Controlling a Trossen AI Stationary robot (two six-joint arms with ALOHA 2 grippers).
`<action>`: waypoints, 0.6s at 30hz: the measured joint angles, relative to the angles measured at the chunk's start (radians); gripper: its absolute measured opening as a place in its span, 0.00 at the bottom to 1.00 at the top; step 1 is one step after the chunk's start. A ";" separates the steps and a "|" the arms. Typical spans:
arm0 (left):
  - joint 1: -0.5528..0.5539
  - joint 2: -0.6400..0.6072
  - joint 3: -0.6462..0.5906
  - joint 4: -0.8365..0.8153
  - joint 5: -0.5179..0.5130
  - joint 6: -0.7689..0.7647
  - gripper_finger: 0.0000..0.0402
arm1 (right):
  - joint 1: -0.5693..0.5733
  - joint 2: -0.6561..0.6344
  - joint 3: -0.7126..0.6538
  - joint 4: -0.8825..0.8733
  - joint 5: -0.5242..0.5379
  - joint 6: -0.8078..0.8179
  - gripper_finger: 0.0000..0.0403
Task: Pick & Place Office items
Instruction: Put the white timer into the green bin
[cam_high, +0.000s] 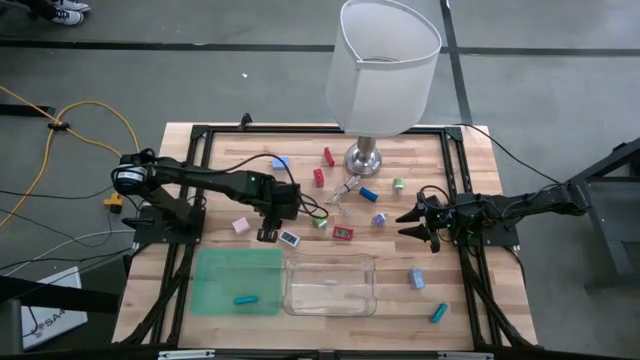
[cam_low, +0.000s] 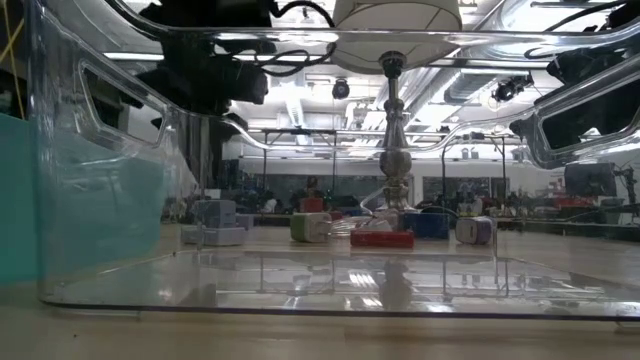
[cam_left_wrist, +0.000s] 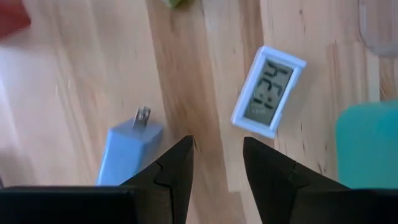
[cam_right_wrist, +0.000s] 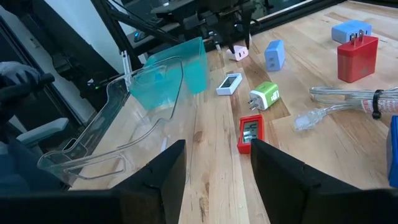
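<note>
Several small office items lie scattered on the wooden table (cam_high: 210, 150). My left gripper (cam_high: 268, 228) hovers open between a pink piece (cam_high: 240, 225) and a white display piece (cam_high: 289, 238). Its wrist view shows the open fingers (cam_left_wrist: 217, 149) above bare wood, with a blue plug block (cam_left_wrist: 127, 152) lying flat on one side and the white display piece (cam_left_wrist: 268, 90) on the other. My right gripper (cam_high: 413, 222) is open at the table's right and points left toward a purple piece (cam_high: 379, 218). A red display piece (cam_right_wrist: 250, 134) and a green plug (cam_right_wrist: 264, 96) lie ahead of it.
A white-shaded lamp (cam_high: 382, 70) stands at the far middle on its silver base (cam_high: 364, 158), with a clear cable (cam_high: 345, 190) beside it. A green bin (cam_high: 215, 265) holding a teal stick (cam_high: 246, 298) and a clear tray (cam_high: 331, 285) lie near the near edge.
</note>
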 joint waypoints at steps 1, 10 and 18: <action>-0.002 0.004 0.000 0.012 0.007 0.011 0.33 | 0.000 0.000 0.000 -0.001 0.000 0.000 0.41; -0.005 0.053 0.000 0.052 0.066 0.053 0.33 | 0.000 0.009 0.000 0.001 0.001 0.000 0.41; -0.011 0.073 0.000 0.068 0.108 0.050 0.33 | 0.000 0.011 0.000 0.002 0.001 0.000 0.41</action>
